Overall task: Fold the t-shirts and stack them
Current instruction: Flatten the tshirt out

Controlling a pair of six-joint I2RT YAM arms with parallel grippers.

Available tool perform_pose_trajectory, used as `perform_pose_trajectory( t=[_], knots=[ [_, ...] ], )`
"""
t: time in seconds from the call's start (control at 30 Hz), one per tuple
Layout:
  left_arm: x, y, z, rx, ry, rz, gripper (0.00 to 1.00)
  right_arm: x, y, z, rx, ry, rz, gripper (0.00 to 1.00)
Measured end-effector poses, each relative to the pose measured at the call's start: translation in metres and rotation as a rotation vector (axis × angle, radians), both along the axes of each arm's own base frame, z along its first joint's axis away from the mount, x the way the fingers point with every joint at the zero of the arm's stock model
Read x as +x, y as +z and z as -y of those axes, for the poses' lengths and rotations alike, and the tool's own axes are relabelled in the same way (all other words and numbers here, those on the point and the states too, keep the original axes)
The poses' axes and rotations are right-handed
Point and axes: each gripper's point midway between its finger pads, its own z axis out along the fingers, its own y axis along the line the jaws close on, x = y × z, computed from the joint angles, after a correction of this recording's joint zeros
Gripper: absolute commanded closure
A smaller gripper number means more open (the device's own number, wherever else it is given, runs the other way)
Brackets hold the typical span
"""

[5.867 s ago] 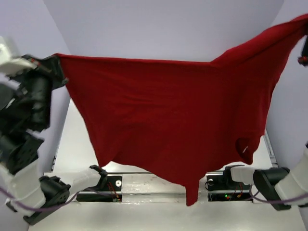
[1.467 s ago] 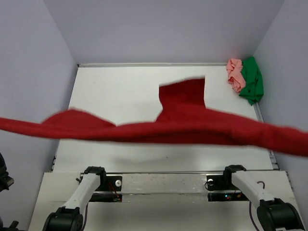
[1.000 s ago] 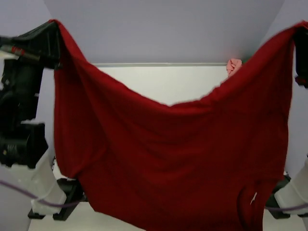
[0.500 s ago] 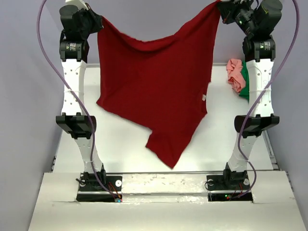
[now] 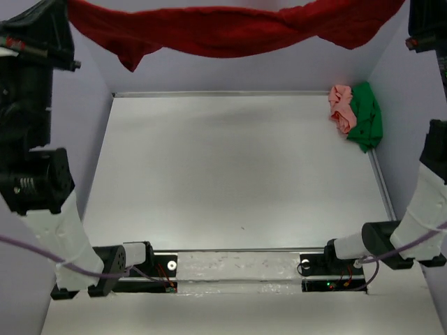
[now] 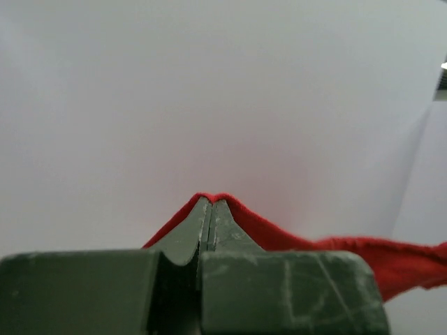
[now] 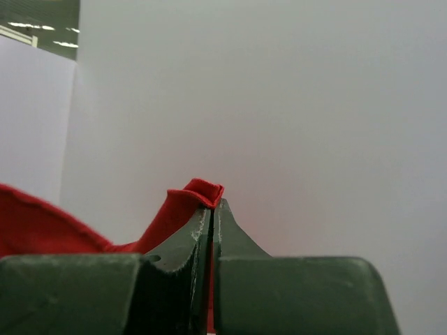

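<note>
Your dark red t-shirt (image 5: 230,31) hangs high above the table (image 5: 230,174), strung in a sagging band between the two arms, probably so it opens out in the air before you lay it flat to fold. The left gripper (image 6: 211,203) has its fingers pressed together on one edge, and the right gripper (image 7: 213,206) pinches a folded bit of the other. The pink t-shirt (image 5: 341,108) and green t-shirt (image 5: 368,120) wait bunched together, touching, in the table's far right corner.
</note>
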Motion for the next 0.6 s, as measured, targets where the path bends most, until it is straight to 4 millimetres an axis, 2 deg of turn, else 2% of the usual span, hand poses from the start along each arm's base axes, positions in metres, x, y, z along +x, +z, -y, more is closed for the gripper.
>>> perform_pose_trajectory(
  t=[0.07, 0.1, 0.13, 0.17, 0.2, 0.27, 0.3, 0.37, 0.4, 0.43, 0.47, 0.5, 0.53, 0.57, 0.6],
  knots=[
    [-0.047, 0.009, 0.003, 0.003, -0.009, 0.061, 1.0, -0.027, 0.0, 0.0, 0.0, 0.006, 0.005, 1.0],
    [-0.063, 0.013, 0.005, 0.003, -0.018, 0.086, 1.0, -0.046, -0.001, -0.001, -0.005, 0.016, 0.014, 1.0],
    [-0.067, 0.01, 0.008, 0.004, -0.036, 0.095, 1.0, -0.048, -0.013, -0.003, -0.011, 0.033, -0.015, 1.0],
    [-0.063, 0.003, 0.01, 0.001, -0.048, 0.079, 1.0, -0.044, -0.025, -0.006, -0.013, 0.049, -0.052, 1.0],
    [-0.047, -0.015, 0.011, -0.008, -0.065, 0.026, 1.0, -0.036, -0.051, -0.011, -0.015, 0.079, -0.129, 1.0],
    [0.007, -0.07, 0.011, -0.034, -0.078, -0.147, 1.0, -0.009, -0.096, -0.016, -0.014, 0.106, -0.267, 1.0],
    [0.043, -0.114, 0.01, -0.049, -0.078, -0.276, 1.0, 0.006, -0.116, -0.017, -0.01, 0.111, -0.332, 1.0],
    [0.091, -0.195, 0.009, -0.07, -0.067, -0.511, 1.0, 0.039, -0.169, -0.02, -0.002, 0.11, -0.515, 1.0],
    [0.108, -0.225, 0.008, -0.077, -0.06, -0.599, 1.0, 0.053, -0.194, -0.019, 0.0, 0.101, -0.612, 1.0],
    [0.121, -0.262, 0.008, -0.082, -0.049, -0.718, 1.0, 0.059, -0.208, -0.018, -0.002, 0.09, -0.664, 1.0],
    [0.126, -0.288, 0.007, -0.083, -0.037, -0.808, 1.0, 0.059, -0.22, -0.016, -0.002, 0.076, -0.719, 1.0],
    [0.124, -0.298, 0.007, -0.081, -0.029, -0.851, 1.0, 0.052, -0.221, -0.014, -0.006, 0.062, -0.743, 1.0],
    [0.118, -0.298, 0.006, -0.078, -0.024, -0.871, 1.0, 0.046, -0.216, -0.012, -0.007, 0.052, -0.741, 1.0],
    [0.108, -0.284, 0.005, -0.072, -0.02, -0.848, 1.0, 0.029, -0.194, -0.008, -0.011, 0.035, -0.695, 1.0],
    [0.093, -0.254, 0.006, -0.063, -0.021, -0.779, 1.0, 0.013, -0.171, -0.006, -0.011, 0.026, -0.628, 1.0]
  ],
)
